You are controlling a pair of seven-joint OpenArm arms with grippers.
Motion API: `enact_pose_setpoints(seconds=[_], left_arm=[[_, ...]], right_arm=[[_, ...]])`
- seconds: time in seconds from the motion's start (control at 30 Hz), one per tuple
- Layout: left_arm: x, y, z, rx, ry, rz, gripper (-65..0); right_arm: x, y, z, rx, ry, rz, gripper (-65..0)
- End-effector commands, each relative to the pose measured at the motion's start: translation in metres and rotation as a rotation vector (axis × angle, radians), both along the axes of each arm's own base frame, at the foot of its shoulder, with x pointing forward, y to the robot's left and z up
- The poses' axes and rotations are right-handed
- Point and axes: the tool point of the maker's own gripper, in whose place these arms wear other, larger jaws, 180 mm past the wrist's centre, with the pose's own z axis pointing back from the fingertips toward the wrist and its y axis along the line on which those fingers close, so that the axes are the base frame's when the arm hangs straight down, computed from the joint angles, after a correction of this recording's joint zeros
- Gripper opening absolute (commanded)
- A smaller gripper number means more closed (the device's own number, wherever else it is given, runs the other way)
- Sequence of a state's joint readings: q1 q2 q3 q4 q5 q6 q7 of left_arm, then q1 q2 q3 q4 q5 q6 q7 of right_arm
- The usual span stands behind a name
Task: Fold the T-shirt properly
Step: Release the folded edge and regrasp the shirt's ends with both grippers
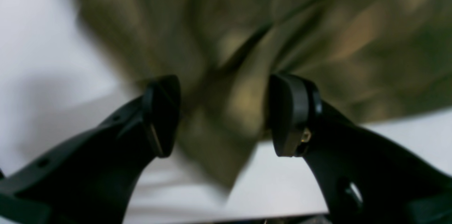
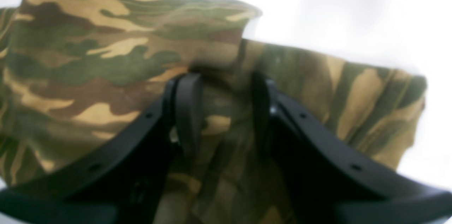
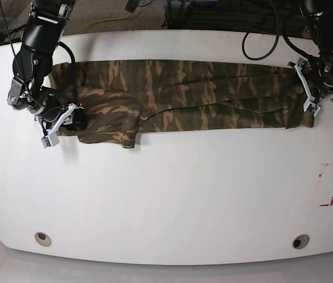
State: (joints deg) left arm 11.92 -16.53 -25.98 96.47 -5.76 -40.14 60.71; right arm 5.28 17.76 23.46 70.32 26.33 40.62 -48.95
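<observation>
A: Where does the T-shirt (image 3: 184,97) lie?
B: I see it as a long band across the far side of the white table (image 3: 172,194).
A: Jaws?
B: Right gripper (image 2: 224,111): jaws narrowed on a bunched fold. Left gripper (image 1: 224,114): jaws part open with cloth between; the blur hides any grip.
A: Surroundings?
B: Red marking (image 3: 330,184) near my left arm; cables (image 3: 261,35) past the far edge

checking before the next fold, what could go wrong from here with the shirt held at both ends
1. The left gripper has only a narrow bunched fold of the shirt between its jaws, so the cloth may slip out if pulled.
2. The right gripper pinches crumpled layers near the sleeve, so lifting may drag extra layers and leave the fold uneven.
</observation>
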Motion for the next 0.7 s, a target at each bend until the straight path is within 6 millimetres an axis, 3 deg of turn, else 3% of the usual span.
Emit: enact_pose_setpoints(seconds=[0.0,0.17,0.23,0.33,0.47,0.67], left_arm=[[0.018,0.005,0.032,0.063,-0.087,-0.025,-28.7],[0.039,-0.004,0.08,0.106,-0.213,-0.024,-28.6],[0.043,0.002,0.093,0.094,-0.253,0.016,-28.1],[0.061,0.001,0.11,0.045,-0.314,0.055,-20.7],[0.076,-0.011,0.113,0.0,-0.333,0.08,-13.1],[0.096,-0.023,0.094,-0.078,-0.286,0.064,-12.8]], right_arm=[[0.012,-0.018,0.012,-0.052,-0.018,-0.011,-42.2],[0.024,-0.02,0.026,-0.064,-0.046,-0.006,-42.2],[0.025,-0.018,0.031,-0.076,-0.06,0.003,-42.3],[0.027,-0.012,0.037,-0.081,-0.081,0.017,-42.3],[0.023,-0.004,0.031,-0.065,-0.069,0.019,-42.3],[0.021,0.006,0.027,-0.042,-0.065,0.023,-42.5]])
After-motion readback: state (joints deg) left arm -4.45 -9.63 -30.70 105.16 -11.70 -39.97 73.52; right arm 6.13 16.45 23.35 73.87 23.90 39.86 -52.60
